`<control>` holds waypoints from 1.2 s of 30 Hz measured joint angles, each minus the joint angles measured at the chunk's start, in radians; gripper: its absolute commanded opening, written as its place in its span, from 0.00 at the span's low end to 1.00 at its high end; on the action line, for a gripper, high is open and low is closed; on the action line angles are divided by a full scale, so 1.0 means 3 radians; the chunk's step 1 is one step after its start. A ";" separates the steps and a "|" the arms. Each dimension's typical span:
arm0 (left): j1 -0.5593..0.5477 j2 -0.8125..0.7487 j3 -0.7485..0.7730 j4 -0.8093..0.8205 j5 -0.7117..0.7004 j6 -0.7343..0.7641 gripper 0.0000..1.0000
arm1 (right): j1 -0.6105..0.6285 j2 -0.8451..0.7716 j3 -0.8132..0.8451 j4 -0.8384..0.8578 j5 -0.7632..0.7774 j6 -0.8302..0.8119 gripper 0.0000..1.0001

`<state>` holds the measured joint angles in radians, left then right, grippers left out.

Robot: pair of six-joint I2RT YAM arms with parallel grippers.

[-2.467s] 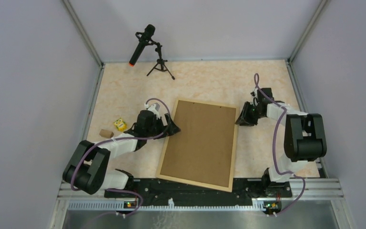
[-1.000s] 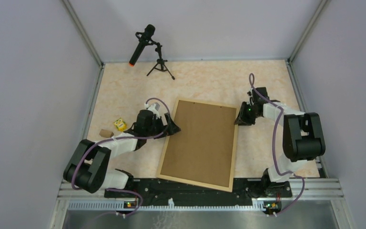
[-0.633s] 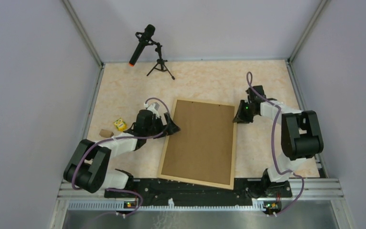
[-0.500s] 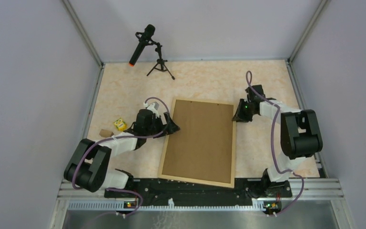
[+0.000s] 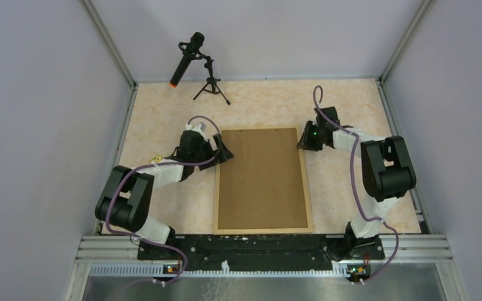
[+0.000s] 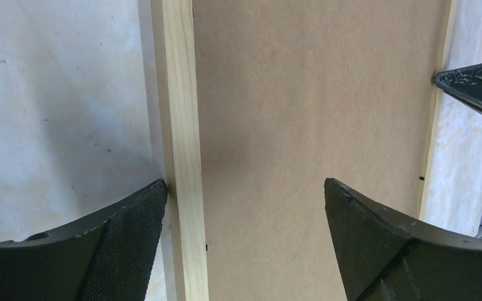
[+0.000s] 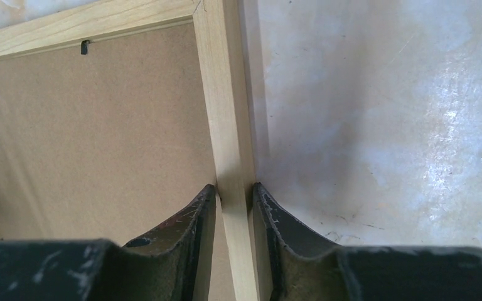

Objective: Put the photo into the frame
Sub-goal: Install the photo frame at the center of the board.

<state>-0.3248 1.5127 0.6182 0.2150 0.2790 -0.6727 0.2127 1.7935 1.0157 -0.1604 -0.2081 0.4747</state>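
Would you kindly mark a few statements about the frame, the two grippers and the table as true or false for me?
1. The right gripper is shut on the frame at its right rail. True.
2. The left gripper is shut on the left rail. False: its jaws stand wide open astride that rail.
3. The photo lies on top of the backing board. False: no photo is in view; the brown board is bare.
4. A microphone on a tripod stands at the table far left. True.
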 measured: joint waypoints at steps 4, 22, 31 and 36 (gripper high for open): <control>0.0018 0.0061 0.0056 0.0003 0.0001 0.0017 0.98 | 0.0004 -0.0037 -0.0036 0.0058 -0.0056 -0.0001 0.40; 0.0008 0.0079 0.0032 0.0092 0.0142 0.0015 0.98 | -0.0225 -0.0153 0.0088 -0.0689 -0.0357 -0.0229 0.30; 0.0001 0.0080 0.0027 0.0093 0.0198 0.0004 0.98 | -0.0262 -0.0148 0.0351 -0.0749 -0.0304 -0.0264 0.28; 0.0001 0.0094 0.0027 0.0109 0.0226 -0.0010 0.98 | -0.0262 -0.0108 0.0374 -0.0781 -0.0276 -0.0301 0.27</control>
<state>-0.3244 1.5410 0.6262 0.2478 0.3470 -0.6758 0.1341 1.7611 1.1278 -0.3946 -0.2909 0.3843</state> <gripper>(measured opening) 0.979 0.278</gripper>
